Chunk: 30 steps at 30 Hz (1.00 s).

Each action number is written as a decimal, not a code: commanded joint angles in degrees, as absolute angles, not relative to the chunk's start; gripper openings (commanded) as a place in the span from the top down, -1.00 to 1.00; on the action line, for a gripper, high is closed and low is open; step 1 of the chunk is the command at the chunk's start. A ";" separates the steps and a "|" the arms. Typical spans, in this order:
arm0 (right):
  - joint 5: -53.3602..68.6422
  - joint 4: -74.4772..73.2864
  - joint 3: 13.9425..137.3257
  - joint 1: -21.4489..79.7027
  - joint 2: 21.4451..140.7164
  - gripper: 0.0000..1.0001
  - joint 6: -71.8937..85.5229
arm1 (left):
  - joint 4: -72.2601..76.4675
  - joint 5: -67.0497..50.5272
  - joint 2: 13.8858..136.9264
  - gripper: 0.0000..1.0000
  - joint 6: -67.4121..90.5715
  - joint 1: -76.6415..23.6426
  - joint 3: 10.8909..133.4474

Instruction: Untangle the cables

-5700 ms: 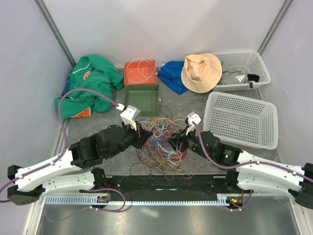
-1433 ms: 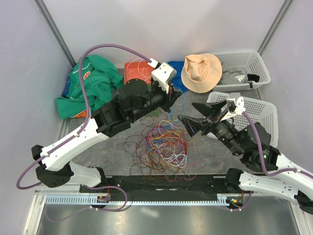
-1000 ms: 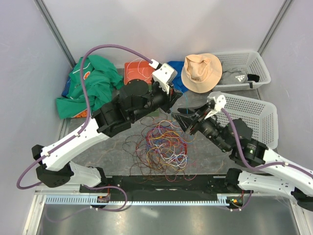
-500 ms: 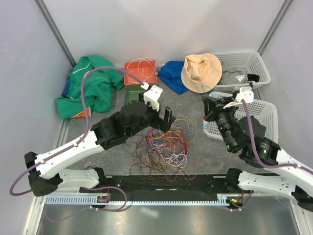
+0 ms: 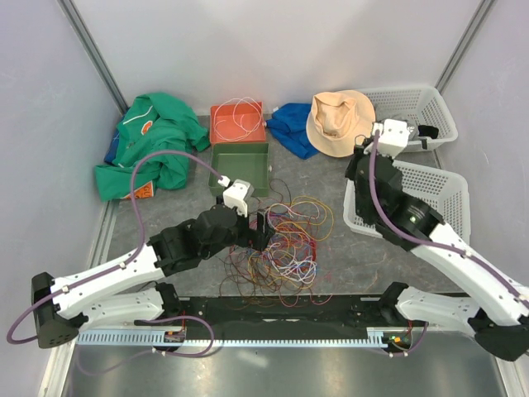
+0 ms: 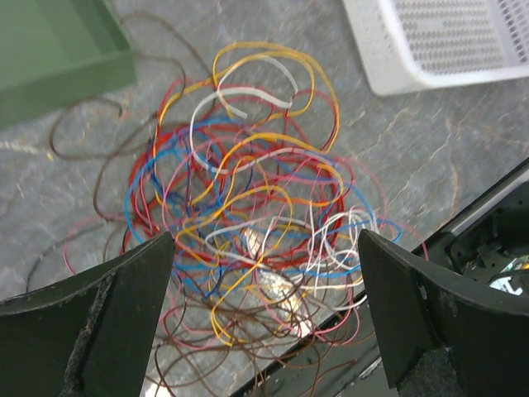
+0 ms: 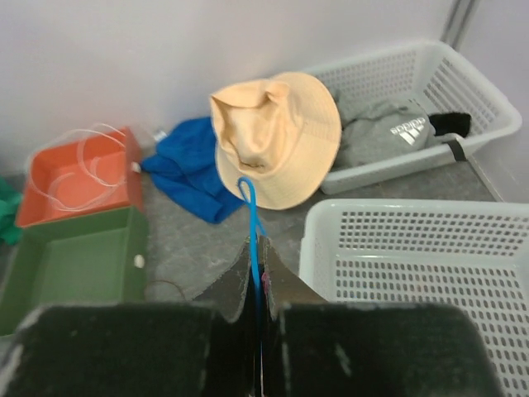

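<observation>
Blue cable [image 7: 250, 222] pinched tight in right gripper [image 7: 257, 248], long way pointing straight ahead toward hat [image 7: 285, 136]. Left gripper [image 6: 264, 256] spread wide over round heap of cables [image 6: 248, 207].

The cables [image 6: 256, 240] show red, yellow, blue and white, with a green tray [image 5: 240, 169] and orange tray [image 5: 221, 132].

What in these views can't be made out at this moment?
1. Top external: the right gripper merges with its dark wrist; the blue cable it pinches is too thin to see.
2. Right wrist: that cable's tail, hidden between the shut fingers.
3. Left wrist: which cables in the pile actually cross or knot; strands overlap.
</observation>
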<state>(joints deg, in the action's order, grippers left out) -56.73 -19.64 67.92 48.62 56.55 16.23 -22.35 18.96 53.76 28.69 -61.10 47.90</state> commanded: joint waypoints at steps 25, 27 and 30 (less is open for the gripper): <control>-34.29 -18.38 54.77 9.40 67.16 0.24 37.80 | -20.13 15.29 49.92 -0.94 37.00 -61.17 42.37; -33.40 -17.76 53.88 10.36 64.88 -0.36 37.27 | -20.30 15.91 48.70 -0.94 36.91 -61.17 42.01; -34.62 -17.67 53.88 14.04 61.63 -0.70 35.43 | -20.13 17.31 47.73 -0.94 36.91 -61.26 41.40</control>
